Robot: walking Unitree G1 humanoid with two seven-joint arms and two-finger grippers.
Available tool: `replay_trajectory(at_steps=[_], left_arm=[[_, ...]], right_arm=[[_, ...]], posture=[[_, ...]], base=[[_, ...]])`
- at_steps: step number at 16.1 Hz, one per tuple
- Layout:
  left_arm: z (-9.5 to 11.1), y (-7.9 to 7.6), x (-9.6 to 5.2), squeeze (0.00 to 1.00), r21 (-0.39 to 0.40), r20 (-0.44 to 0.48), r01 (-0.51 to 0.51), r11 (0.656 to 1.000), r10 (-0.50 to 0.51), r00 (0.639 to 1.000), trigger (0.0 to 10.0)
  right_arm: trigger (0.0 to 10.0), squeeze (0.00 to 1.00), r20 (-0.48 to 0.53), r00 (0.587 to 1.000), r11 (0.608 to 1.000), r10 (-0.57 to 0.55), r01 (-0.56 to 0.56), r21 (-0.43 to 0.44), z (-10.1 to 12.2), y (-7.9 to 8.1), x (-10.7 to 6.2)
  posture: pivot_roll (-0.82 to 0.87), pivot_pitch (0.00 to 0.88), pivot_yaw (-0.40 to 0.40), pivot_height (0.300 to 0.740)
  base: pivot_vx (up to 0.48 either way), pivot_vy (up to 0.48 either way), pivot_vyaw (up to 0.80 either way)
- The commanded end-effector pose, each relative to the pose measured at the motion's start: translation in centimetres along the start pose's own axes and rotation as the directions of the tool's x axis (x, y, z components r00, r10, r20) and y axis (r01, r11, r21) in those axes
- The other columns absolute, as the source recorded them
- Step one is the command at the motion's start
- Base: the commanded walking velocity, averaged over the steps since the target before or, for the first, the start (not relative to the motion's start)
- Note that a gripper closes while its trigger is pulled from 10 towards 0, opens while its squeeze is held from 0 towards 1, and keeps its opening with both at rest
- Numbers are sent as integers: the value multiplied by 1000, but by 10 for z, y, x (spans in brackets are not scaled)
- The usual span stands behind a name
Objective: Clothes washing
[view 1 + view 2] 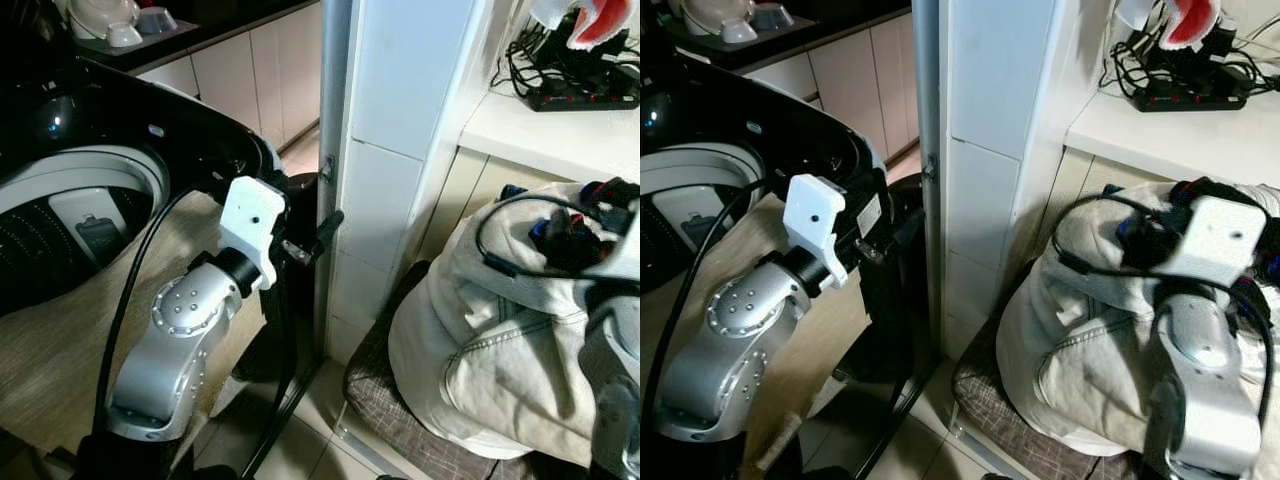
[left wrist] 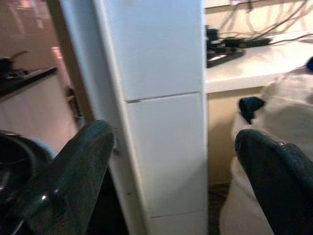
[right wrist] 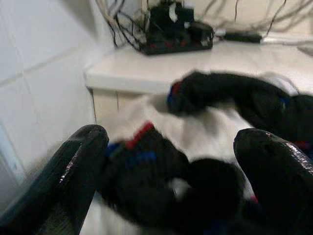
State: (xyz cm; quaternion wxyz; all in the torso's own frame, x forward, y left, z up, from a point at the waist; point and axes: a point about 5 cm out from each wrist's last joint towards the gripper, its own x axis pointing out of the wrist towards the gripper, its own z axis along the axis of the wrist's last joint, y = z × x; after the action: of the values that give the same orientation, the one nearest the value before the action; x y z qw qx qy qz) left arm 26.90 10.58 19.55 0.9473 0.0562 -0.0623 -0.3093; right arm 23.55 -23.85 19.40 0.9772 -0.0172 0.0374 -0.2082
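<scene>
We are holding our right gripper spread apart over the dark striped garment atop the pale clothes heap on the chair. Our left gripper, also apart, is moving beside the washing machine. We are judging pickup comes next: lowering, then closing.

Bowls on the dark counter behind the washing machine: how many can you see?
2. A large white bowl sits at the top left edge, partly cut off. A small white bowl sits just in front of it. A greyish dish beside them is unclear, and more may be hidden.
</scene>
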Motion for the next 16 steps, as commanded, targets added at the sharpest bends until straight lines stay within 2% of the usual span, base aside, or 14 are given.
replay_trajectory(at_steps=[1, 3, 5, 6, 7, 8, 9, 10, 12, 16], left_arm=[[4, -5, -4, 0, -32, 15, 77, 997, -76, 997, 10000], [10, -12, -9, 0, -90, 49, 192, 977, -189, 981, 10000], [11, -14, -14, 0, -93, 50, 267, 959, -263, 963, 10000], [11, -13, -15, 0, -87, 44, 281, 956, -279, 959, 10000], [11, -13, -15, 0, -86, 41, 283, 955, -280, 959, 10000], [11, -14, -15, 0, -102, 45, 291, 951, -288, 957, 10000], [11, -15, -15, 0, -109, 47, 295, 949, -291, 955, 10000], [11, -16, -15, 0, -116, 50, 302, 946, -298, 953, 10000], [12, -19, -15, 0, -122, 51, 331, 936, -328, 943, 10000], [12, -21, -17, 0, -124, 47, 358, 925, -355, 934, 10000]], right_arm=[[10000, 1000, 0, 1000, 1000, 17, -17, -3, 6, 0, -5], [10000, 1000, -26, 999, 1000, 28, -28, -7, 8, 1, -8], [10000, 1000, -62, 998, 999, -2, -1, -54, 9, -1, -13], [10000, 980, -71, 997, 998, -17, 12, -57, 9, -2, -15], [10000, 886, -67, 997, 998, -32, 28, -56, 9, -5, -14], [10000, 231, -48, 995, 995, -82, 79, -54, 10, -14, -10], [10000, 231, -43, 994, 994, -98, 96, -50, 11, -17, -9], [10000, 0, -41, 993, 993, -112, 110, -47, 12, -21, -7], [10000, 0, -69, 990, 992, -122, 120, -27, 10, -28, -3], [10000, 0, -145, 987, 994, -69, 80, 75, -2, -27, 2]], posture=[[-97, 4, 5, 740], [-98, 5, 4, 740], [-99, 7, 3, 740], [-100, 9, 3, 740], [-103, 14, 7, 740], [-103, 16, 8, 740], [-103, 16, 8, 740], [-104, 18, 9, 740], [-100, 19, 6, 740], [-96, 19, 1, 740]], base=[[0, 0, 0], [0, 0, 0], [0, 0, 0], [0, 0, 0], [0, 0, 0], [0, 0, 0], [0, 0, 0], [0, 0, 0], [0, 0, 0], [0, 0, 0]])
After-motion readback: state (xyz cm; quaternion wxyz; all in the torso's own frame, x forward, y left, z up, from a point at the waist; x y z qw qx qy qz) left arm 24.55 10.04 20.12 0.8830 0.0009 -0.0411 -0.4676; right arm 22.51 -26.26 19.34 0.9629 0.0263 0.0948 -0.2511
